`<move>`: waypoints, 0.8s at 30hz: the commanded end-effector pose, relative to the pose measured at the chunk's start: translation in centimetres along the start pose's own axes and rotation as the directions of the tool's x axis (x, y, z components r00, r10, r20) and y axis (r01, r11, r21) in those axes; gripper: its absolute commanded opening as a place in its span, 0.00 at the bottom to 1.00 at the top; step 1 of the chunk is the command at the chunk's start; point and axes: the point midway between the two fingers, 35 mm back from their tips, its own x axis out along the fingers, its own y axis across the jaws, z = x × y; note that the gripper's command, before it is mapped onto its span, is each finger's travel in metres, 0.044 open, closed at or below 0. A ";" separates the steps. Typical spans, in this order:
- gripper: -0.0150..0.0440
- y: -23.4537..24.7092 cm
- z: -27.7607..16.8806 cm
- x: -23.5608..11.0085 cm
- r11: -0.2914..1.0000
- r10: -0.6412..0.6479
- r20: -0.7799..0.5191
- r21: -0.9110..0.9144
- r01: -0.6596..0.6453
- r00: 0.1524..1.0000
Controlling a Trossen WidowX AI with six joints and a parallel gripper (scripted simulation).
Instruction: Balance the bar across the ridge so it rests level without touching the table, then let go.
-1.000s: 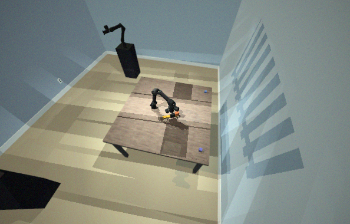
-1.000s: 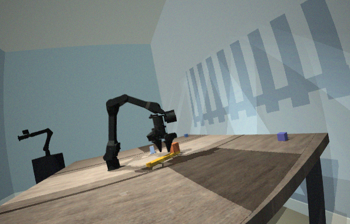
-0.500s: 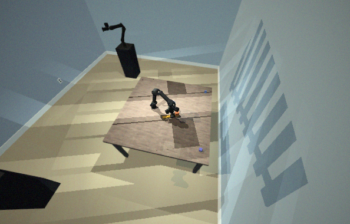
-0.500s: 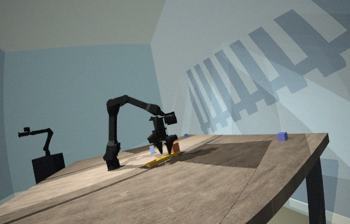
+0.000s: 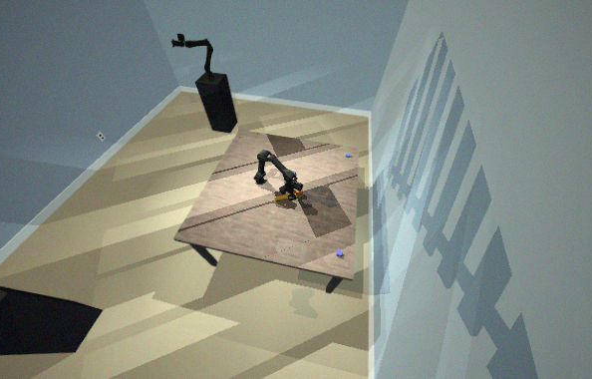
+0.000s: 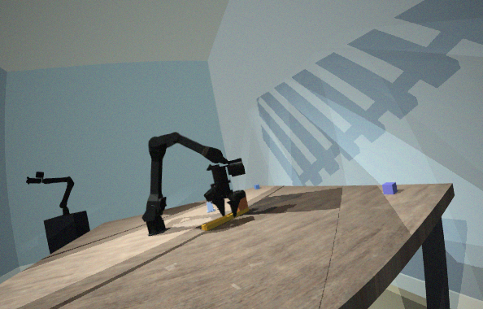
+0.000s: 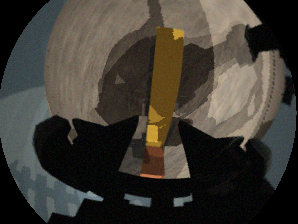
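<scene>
A yellow bar [image 5: 283, 197] [image 6: 219, 222] [image 7: 166, 72] lies flat on the wooden table [image 5: 259, 234] [image 6: 293, 252]. Its far end has a small orange block [image 5: 300, 193] [image 6: 243, 202] [image 7: 153, 163], and its near end rests on the table top. My gripper [image 5: 291, 191] [image 6: 228, 211] [image 7: 158, 120] is open and low over the bar's block end, with one finger on each side of the bar. I cannot tell whether the fingers touch the bar. In the wrist view the bar runs away from me between the dark fingers.
Small blue cubes sit near the table corners [image 5: 348, 155] [image 5: 340, 252] [image 6: 389, 188] [image 6: 257, 186], and a pale blue block [image 6: 210, 207] sits behind the gripper. A second dark arm stands on a black pedestal [image 5: 216, 100] [image 6: 67, 228] off the table.
</scene>
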 end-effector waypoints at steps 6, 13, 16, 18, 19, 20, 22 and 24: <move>0.79 0.0 0.1 0.4 1.000 -0.003 0.010 0.006 0.003 1.000; 0.65 0.0 0.0 0.1 1.000 -0.003 0.003 0.000 0.003 1.000; 0.52 0.0 0.0 0.1 1.000 -0.003 0.003 0.000 0.003 1.000; 0.47 0.0 0.0 0.1 1.000 -0.003 0.003 0.000 0.003 1.000; 0.45 0.0 0.0 0.1 1.000 -0.003 0.003 0.000 0.003 1.000; 0.44 0.0 0.0 0.1 1.000 -0.003 0.003 0.000 0.003 1.000; 0.42 0.0 0.0 0.1 1.000 -0.003 0.003 0.000 0.003 1.000; 0.40 0.0 0.0 0.1 1.000 -0.003 0.003 0.000 0.003 1.000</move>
